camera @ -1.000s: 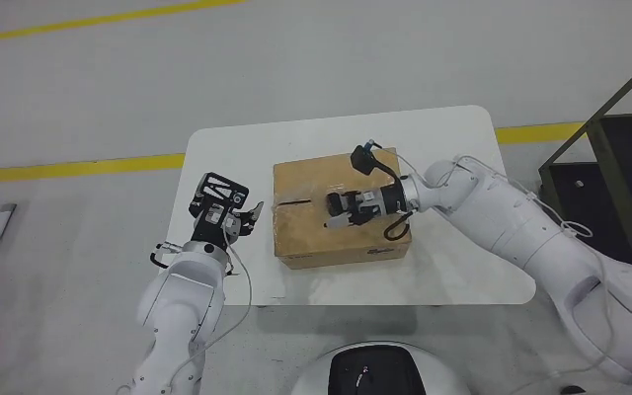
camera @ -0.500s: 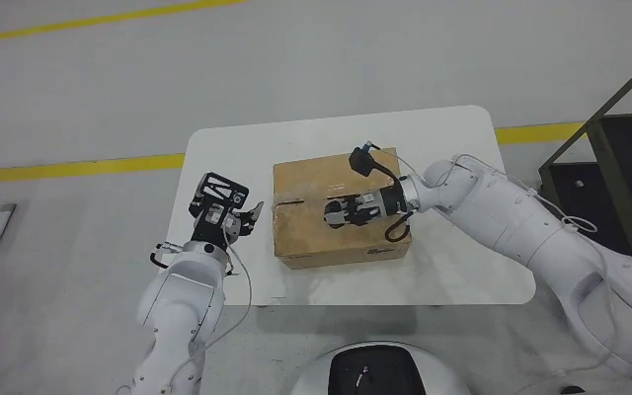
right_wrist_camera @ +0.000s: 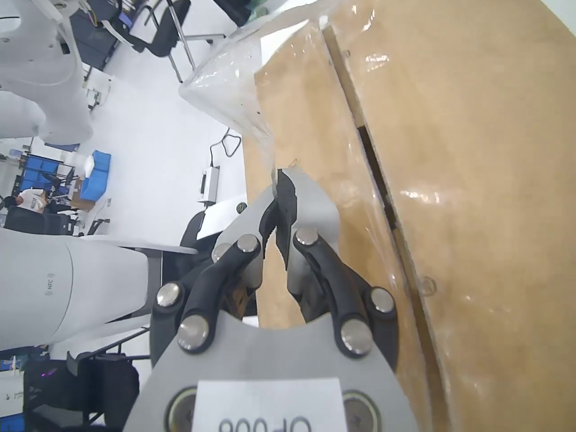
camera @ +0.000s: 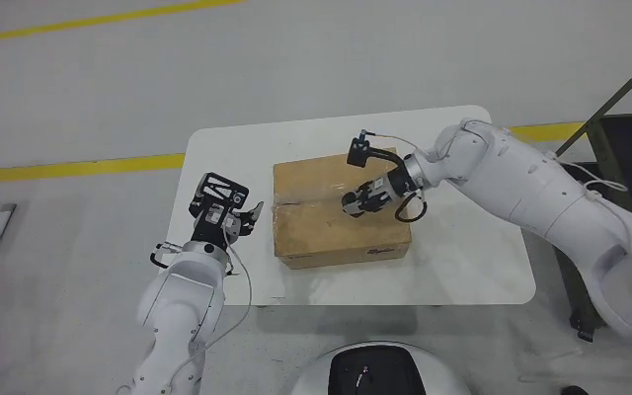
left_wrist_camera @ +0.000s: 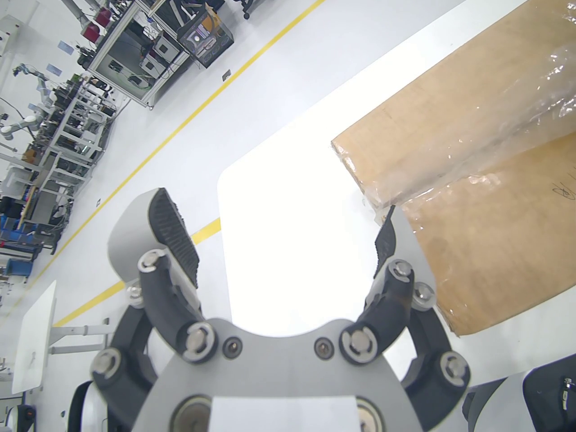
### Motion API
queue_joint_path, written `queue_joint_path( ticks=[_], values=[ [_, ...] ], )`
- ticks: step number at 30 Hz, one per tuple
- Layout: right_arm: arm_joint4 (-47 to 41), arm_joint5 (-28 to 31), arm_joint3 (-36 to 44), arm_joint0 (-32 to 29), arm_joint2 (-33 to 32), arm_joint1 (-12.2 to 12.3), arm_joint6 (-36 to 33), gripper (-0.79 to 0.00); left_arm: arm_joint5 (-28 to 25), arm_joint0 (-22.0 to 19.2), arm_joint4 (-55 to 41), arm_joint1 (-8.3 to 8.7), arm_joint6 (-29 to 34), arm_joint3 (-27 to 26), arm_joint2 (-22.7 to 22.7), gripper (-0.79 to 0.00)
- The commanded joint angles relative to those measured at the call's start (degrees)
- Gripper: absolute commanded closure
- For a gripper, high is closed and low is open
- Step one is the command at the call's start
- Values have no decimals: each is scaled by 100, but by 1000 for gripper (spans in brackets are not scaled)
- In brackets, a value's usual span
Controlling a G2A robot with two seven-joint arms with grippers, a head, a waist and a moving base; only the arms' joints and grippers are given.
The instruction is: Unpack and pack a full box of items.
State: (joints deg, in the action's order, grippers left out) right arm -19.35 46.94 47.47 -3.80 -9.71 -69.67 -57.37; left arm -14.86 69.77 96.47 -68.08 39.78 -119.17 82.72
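Box [camera: 336,222]: one cardboard box is recorded, closed, standing near the middle of the one white table [camera: 454,267]. One strip of clear tape [left_wrist_camera: 508,137] is laid along the seam between the top flaps.

In the right wrist view the seam of the box [right_wrist_camera: 450,137] is seen as a dark slit, and the tape [right_wrist_camera: 234,87] is seen lifted off the cardboard at the box's end, standing up as a loose, crumpled sheet. This lifted end is not made out in the top view.

Two grippers are counted. The right gripper [right_wrist_camera: 276,195] is held over the box top beside the seam, its fingers pressed together with the edge of the lifted tape pinched between the tips. In the top view the right gripper [camera: 352,203] is placed over the middle of the box top.

The left gripper [left_wrist_camera: 281,236] is spread wide above bare table [left_wrist_camera: 279,182], with one fingertip just beside the taped corner edge of the box [left_wrist_camera: 472,227]; contact cannot be told. In the top view the left gripper [camera: 232,212] is placed off the box, at the side facing that arm.

Two yellow floor lines are noted behind the table.
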Motion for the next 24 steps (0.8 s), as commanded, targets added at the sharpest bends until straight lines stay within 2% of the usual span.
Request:
queue_joint_path(
  ticks=[1,4,7,12,24],
  values=[
    [94,-484,236,78,-3,39,-485,0,0,0,0,0,0,0,0,-785],
    [202,-942,458,196,-3,102,-943,0,0,0,0,0,0,0,0,-785],
    [301,-1141,574,292,-3,147,-1142,0,0,0,0,0,0,0,0,-785],
    [645,-1231,533,448,-3,194,-1232,0,0,0,0,0,0,0,0,-785],
    [659,-1228,505,458,-3,196,-1228,0,0,0,0,0,0,0,0,-785]
  ],
)
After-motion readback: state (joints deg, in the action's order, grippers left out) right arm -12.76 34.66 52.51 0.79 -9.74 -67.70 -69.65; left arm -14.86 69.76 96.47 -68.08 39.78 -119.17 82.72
